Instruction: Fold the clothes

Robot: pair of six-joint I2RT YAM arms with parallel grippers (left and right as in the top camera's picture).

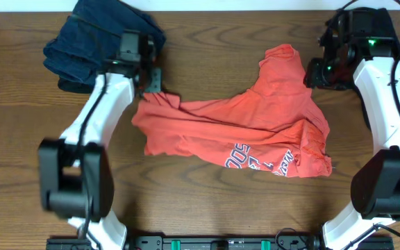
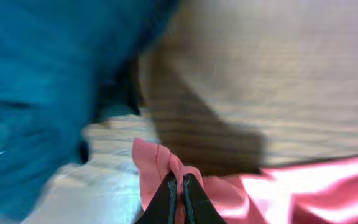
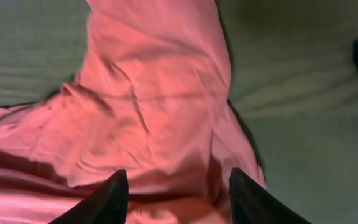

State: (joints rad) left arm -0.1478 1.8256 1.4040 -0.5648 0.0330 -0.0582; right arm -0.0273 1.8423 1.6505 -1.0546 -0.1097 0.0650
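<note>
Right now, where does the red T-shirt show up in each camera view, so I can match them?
Overhead: red T-shirt crumpled mid-picture.
Left wrist: bottom edge, centre to right, a corner pinched in the left gripper.
Right wrist: fills left and centre.
Shared landmark: the wooden table under it in all three.

White links (image 1: pixel 106 101), black joints (image 1: pixel 68 173), black right claw (image 3: pixel 179 186).

Dark wood-grain table (image 1: pixel 207 208), evenly lit; white strip (image 1: pixel 255 3) behind.
</note>
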